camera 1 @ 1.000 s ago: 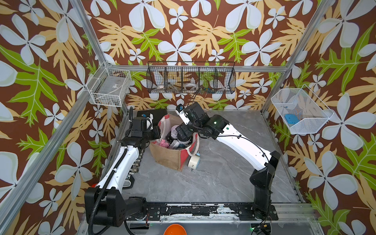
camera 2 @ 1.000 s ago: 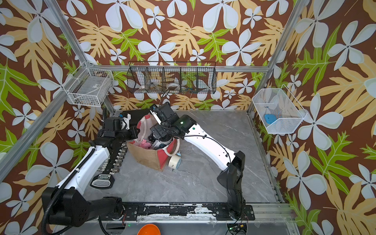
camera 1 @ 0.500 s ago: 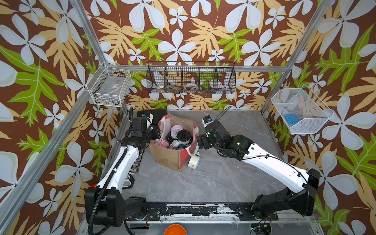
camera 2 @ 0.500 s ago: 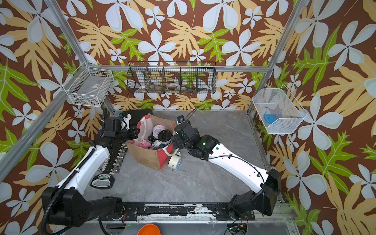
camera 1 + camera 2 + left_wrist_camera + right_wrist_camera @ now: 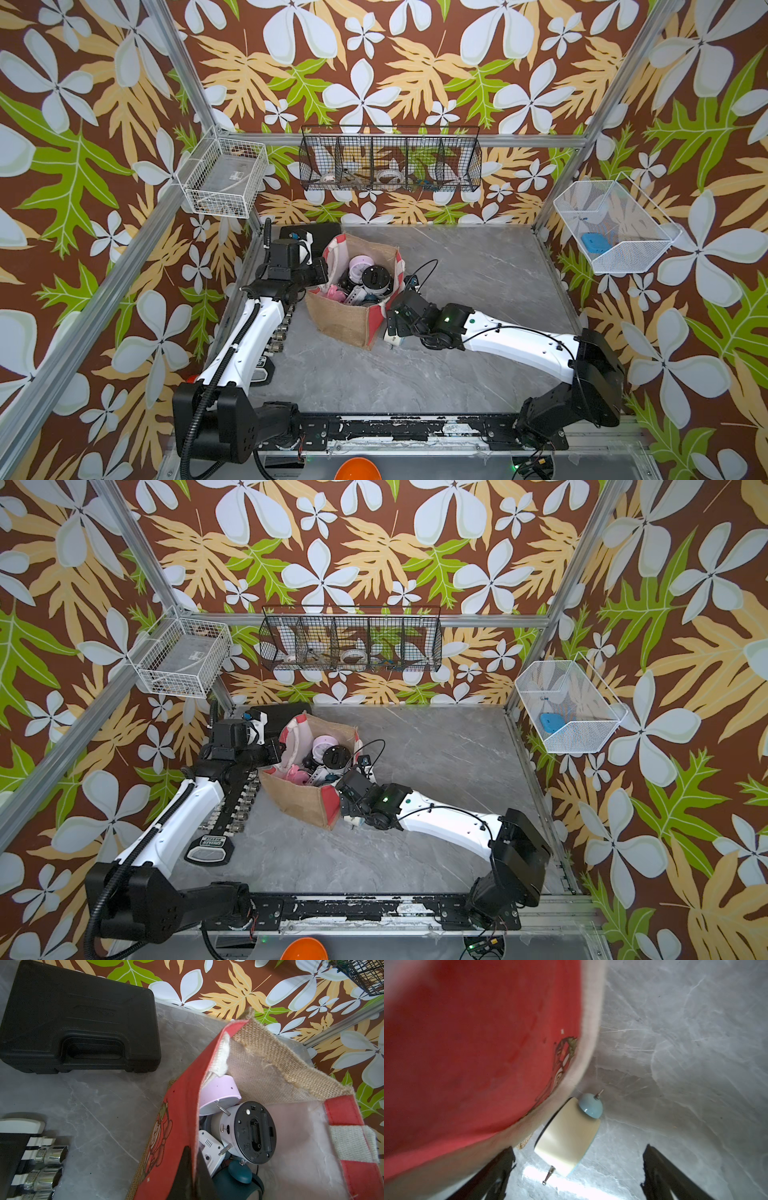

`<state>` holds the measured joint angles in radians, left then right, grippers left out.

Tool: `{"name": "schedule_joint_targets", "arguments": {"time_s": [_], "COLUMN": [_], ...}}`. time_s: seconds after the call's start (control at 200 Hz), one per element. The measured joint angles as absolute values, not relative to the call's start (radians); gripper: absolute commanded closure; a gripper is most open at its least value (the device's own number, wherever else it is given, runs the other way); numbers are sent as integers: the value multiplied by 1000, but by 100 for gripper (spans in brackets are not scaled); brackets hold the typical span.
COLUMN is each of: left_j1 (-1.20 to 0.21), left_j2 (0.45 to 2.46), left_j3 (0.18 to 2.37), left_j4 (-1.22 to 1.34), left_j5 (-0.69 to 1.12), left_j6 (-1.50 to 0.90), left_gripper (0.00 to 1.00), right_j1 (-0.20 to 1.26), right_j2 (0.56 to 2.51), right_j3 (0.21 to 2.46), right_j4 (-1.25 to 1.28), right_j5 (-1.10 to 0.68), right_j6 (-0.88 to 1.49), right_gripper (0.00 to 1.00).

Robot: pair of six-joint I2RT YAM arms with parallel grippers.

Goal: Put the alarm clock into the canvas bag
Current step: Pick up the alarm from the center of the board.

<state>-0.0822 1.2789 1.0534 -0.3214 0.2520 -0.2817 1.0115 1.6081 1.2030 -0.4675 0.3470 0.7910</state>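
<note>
Reaching along the table's left edge, the left arm holds its forearm raised and its wrist bent toward the boxy canvas bag with red printed panels and tan burlap sides. The left gripper is pinched tight on the rim of the bag's near red panel, one dark finger outside and one inside. The right arm lies low and long across the grey marble-look tabletop, elbow back by its base, wrist dipped at the bag's other red panel. The right gripper stands wide, holding nothing.

The cream round alarm clock with a pale blue bell lies on its side on the table, outside the bag, tucked against the foot of that red panel. It sits below the spread black fingers, neither touching it.

Inside the bag is a jumble: a lilac round clock at the back, a white clock with a black disc back leaning on it, a small white gadget, a dark teal bell-topped clock and something pink.

A flat black plastic case lies behind the left arm. On the walls hang a black wire basket of small oddments, a white wire basket and a white mesh basket holding a blue object.
</note>
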Motion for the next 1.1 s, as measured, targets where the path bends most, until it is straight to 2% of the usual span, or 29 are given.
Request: {"name": "schedule_joint_targets", "arguments": {"time_s": [0.455,0.941,1.101], "left_j1": [-82,-82,-82], "left_j2": [1279,1279,1279], "left_j3": [1053,1053,1053], "left_j4": [-322,-322,-322], "left_j5": [253,255,255], "left_j6": [-282,-282,-282], "left_gripper": [100,100,100], "right_j1": [1026,1026,1026], "right_j2": [1691,1795,1805], "right_j3": [1213,1216,1210], "right_j4": [-437,-443,-445], "right_j5": [329,330,341], "right_j6": [897,1002,1013], "right_gripper": [5,15,21]}}
